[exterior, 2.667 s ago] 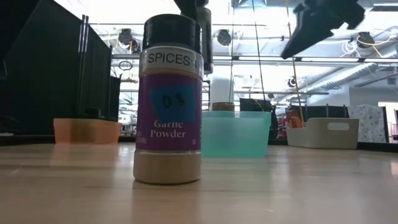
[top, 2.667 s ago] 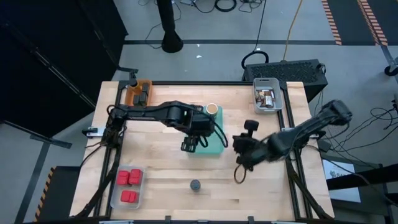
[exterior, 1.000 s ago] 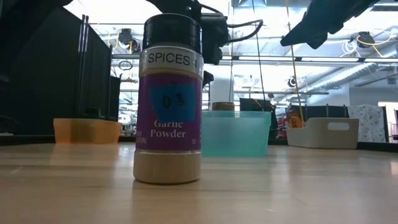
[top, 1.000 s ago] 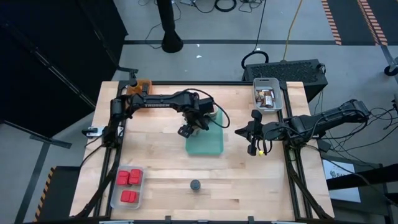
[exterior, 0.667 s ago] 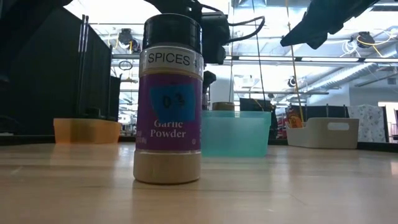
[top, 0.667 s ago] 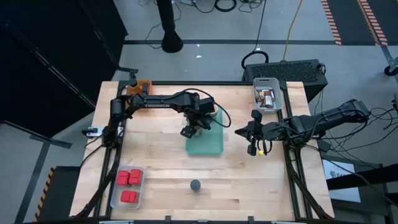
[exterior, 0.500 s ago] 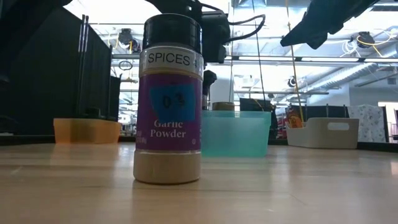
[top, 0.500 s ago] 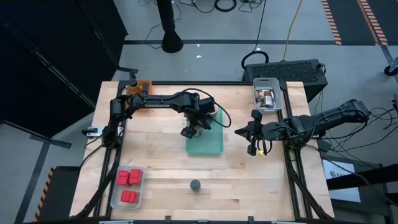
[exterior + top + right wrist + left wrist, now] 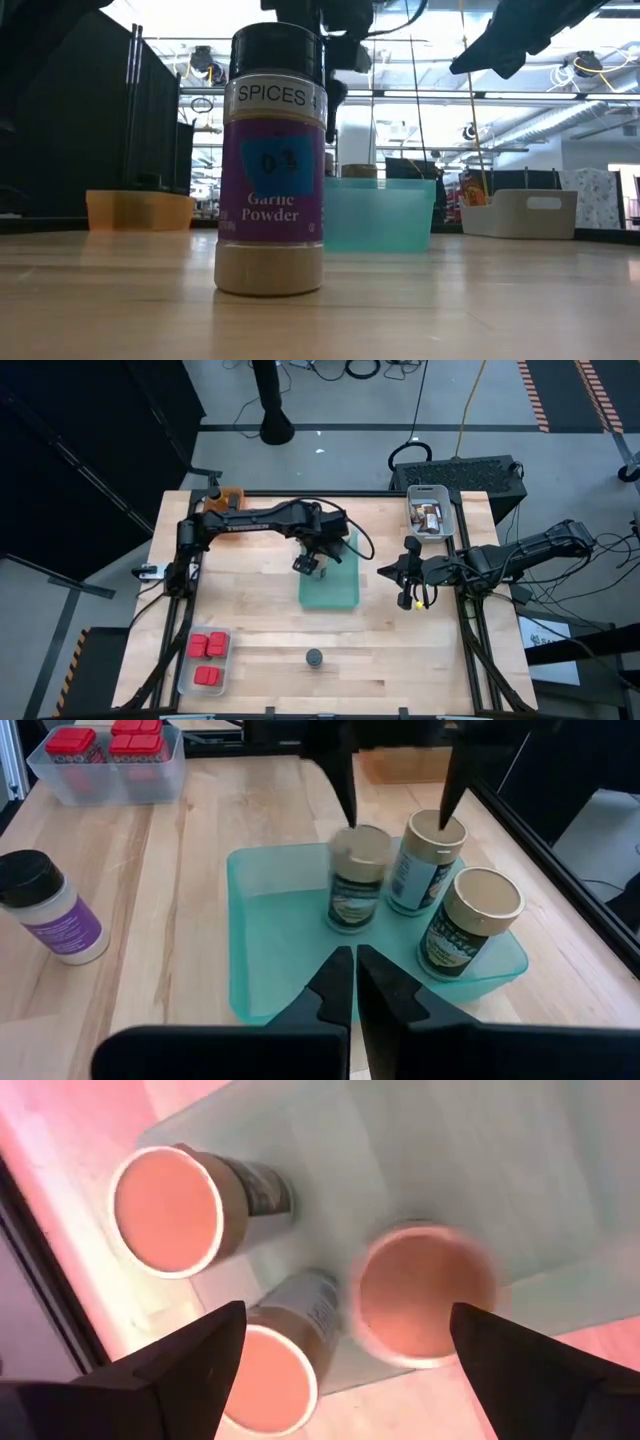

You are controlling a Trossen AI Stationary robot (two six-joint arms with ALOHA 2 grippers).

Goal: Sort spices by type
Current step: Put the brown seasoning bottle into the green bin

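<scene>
Three tan round jars with cream tops stand on their bases at the far end of the teal tray (image 9: 333, 592): one (image 9: 168, 1210), a second (image 9: 265, 1385) and a third (image 9: 425, 1305). My left gripper (image 9: 348, 1315) hangs open above them, fingers pointing down, touching none; the right wrist view shows its fingertips (image 9: 345, 805) just over the jar tops. A black-lidded garlic powder jar (image 9: 314, 657) stands alone near the table's front edge. My right gripper (image 9: 355, 975) waits shut at the table's right side, clear of the tray.
A clear tray (image 9: 190, 678) with three red boxes sits front left. An orange bin (image 9: 232, 494) is at the back left, a pale bin (image 9: 443, 532) with dark packets at the back right. Bare wood lies between the teal tray and the front edge.
My left gripper has come down and across to the teal tray with a jar, set it down there and opened wider to let it go. The right arm has moved a little, turning its gripper.
</scene>
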